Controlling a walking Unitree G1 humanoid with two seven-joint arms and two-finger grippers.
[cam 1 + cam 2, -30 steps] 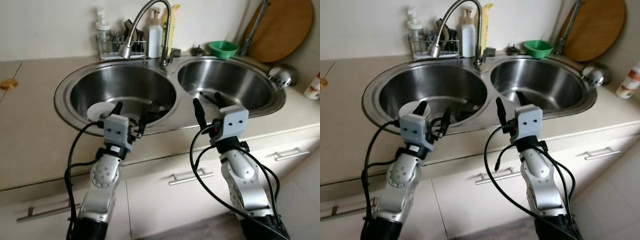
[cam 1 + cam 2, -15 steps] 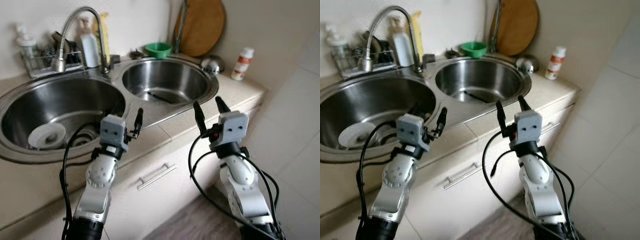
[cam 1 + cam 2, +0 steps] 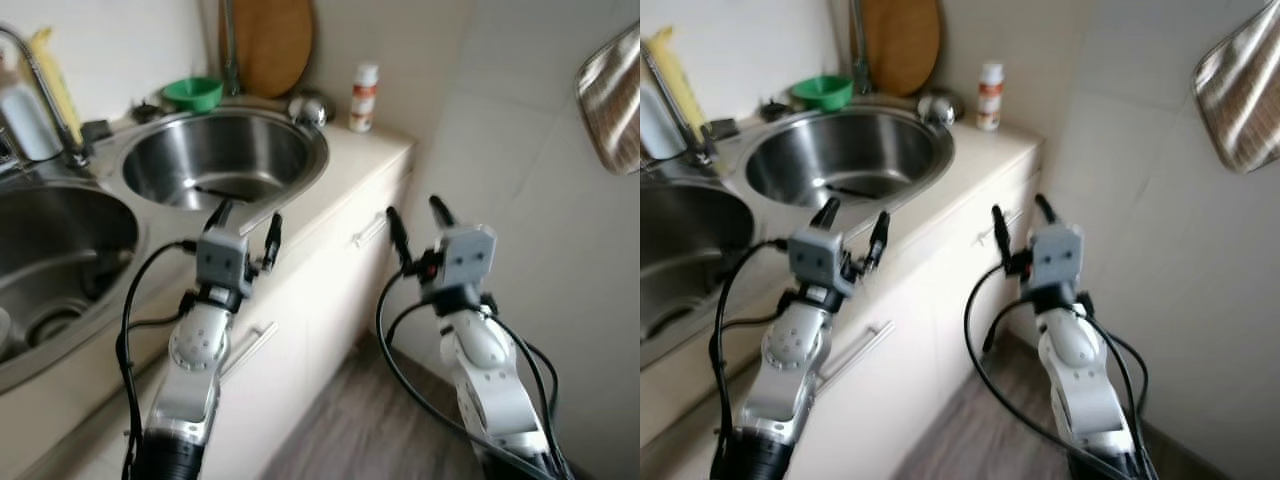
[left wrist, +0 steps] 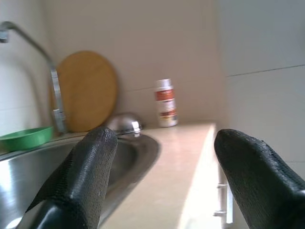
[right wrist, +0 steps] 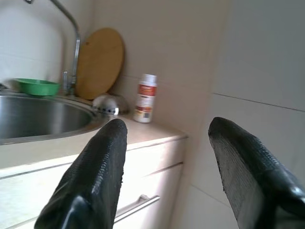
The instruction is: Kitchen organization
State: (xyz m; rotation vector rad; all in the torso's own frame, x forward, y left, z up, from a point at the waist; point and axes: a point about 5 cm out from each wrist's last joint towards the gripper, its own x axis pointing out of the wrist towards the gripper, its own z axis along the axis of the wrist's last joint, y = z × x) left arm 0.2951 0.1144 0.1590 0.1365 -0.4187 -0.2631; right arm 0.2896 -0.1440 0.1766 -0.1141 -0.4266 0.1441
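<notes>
White bottle (image 3: pixel 364 97) stands upright beside steel sink (image 3: pixel 305 180).

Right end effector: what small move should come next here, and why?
Probably a swing further right, as the robot keeps turning. The right end effector hangs open and empty over the floor beside the cabinets; the left end effector, also open, hovers at the counter edge.

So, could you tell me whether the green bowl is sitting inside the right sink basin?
No, the green bowl sits on the counter behind the sink basin.
</notes>
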